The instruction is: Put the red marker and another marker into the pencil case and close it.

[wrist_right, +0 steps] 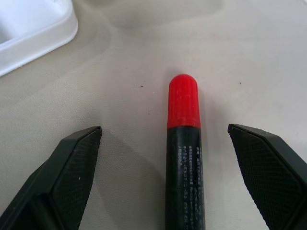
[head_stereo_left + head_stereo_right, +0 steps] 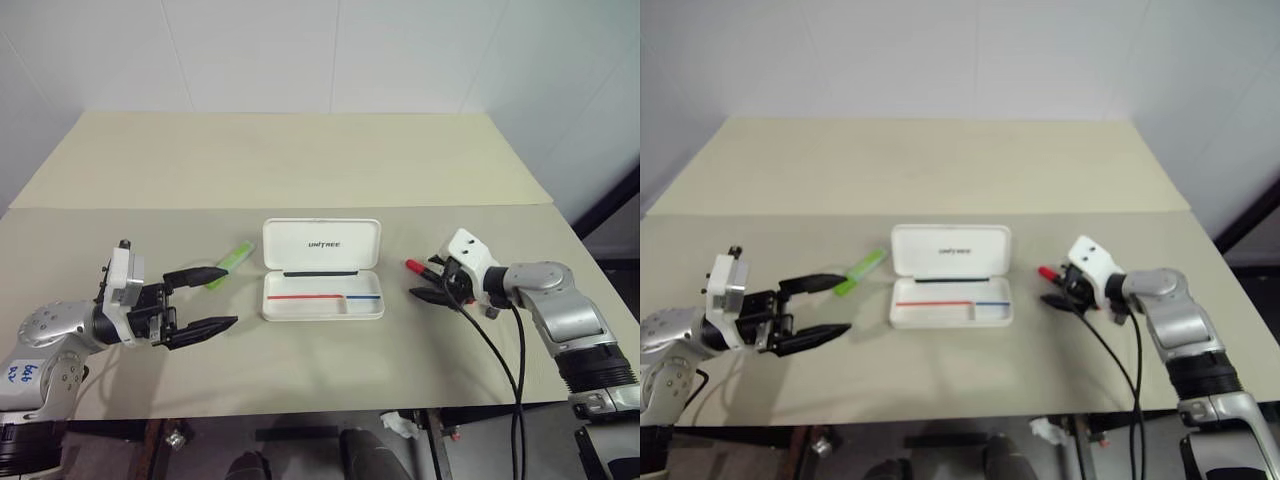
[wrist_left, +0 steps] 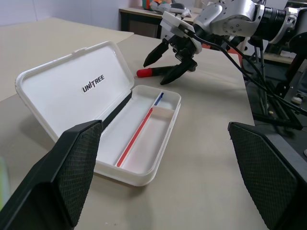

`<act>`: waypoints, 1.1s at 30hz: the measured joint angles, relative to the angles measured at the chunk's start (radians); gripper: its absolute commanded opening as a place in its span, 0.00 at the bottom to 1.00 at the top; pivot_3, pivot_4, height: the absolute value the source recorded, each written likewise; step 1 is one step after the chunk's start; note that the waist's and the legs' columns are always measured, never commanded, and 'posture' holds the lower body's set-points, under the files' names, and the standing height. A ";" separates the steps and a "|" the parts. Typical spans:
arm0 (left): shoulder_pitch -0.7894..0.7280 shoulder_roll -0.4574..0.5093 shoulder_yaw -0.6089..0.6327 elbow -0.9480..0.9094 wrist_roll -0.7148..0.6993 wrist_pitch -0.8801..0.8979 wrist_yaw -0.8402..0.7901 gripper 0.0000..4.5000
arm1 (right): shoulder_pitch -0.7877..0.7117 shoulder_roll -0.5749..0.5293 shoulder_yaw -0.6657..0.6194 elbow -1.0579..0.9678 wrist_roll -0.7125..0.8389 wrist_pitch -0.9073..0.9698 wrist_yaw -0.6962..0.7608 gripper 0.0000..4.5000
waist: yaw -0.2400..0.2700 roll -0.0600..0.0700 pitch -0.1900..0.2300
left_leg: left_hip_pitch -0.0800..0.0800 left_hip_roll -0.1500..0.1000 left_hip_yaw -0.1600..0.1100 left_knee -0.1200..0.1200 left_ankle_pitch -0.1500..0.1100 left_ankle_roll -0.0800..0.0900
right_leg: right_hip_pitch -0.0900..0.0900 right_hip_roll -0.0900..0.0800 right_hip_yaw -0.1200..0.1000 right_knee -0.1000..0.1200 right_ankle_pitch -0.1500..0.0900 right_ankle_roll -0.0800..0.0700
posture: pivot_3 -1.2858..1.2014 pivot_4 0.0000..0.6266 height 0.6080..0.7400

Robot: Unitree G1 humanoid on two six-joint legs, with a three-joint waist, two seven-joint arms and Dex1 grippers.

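— While my right end effector hangs spread over the red marker, which lies between its fingers untouched on the bench, where's the pencil case?

— I see the pencil case lying open mid-bench. My left end effector is spread too, empty, with the green marker just beyond it, left of the case.

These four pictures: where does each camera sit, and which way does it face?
Eye views: on the head, looking down at the table, both arms showing.
Left wrist view: past open left gripper towards the open case and right gripper.
Right wrist view: open fingers either side of the red marker.
Shared: case, red marker.
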State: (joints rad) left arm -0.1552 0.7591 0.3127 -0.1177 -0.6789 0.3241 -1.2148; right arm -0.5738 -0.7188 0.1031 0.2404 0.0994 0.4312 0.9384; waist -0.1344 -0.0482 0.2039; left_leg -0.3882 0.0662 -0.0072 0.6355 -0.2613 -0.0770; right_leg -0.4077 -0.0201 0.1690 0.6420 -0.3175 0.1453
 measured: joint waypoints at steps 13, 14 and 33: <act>0.028 0.001 0.001 -0.026 0.000 0.000 0.011 1.00 | -0.031 0.025 -0.002 0.038 0.021 0.095 -0.001 0.99 | -0.001 -0.005 -0.003 | 0.002 0.000 0.000 0.001 0.000 0.000 | 0.002 0.000 0.000 -0.002 0.001 0.000 | 0.52 0.24 1.00; 0.030 0.001 0.002 -0.027 0.000 0.000 0.012 1.00 | -0.032 0.028 -0.002 0.039 0.021 0.096 -0.001 0.99 | -0.001 -0.005 -0.003 | 0.002 0.000 0.000 0.001 0.000 0.000 | 0.002 0.000 0.000 -0.002 0.001 0.000 | 0.52 0.24 1.00; 0.047 0.001 0.002 -0.033 -0.001 0.000 0.023 1.00 | -0.037 0.061 0.011 0.071 0.019 0.064 -0.002 0.14 | -0.006 -0.007 -0.005 | 0.006 -0.002 0.003 0.001 0.006 0.008 | 0.016 -0.004 0.003 -0.023 0.005 -0.016 | 0.52 0.24 1.00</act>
State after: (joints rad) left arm -0.1086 0.7600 0.3152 -0.1504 -0.6795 0.3240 -1.1913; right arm -0.6112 -0.6578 0.1146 0.3118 0.1186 0.4954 0.9364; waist -0.1408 -0.0556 0.1993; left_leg -0.3820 0.0640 -0.0039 0.6369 -0.2557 -0.0693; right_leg -0.3914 -0.0246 0.1719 0.6187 -0.3127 0.1290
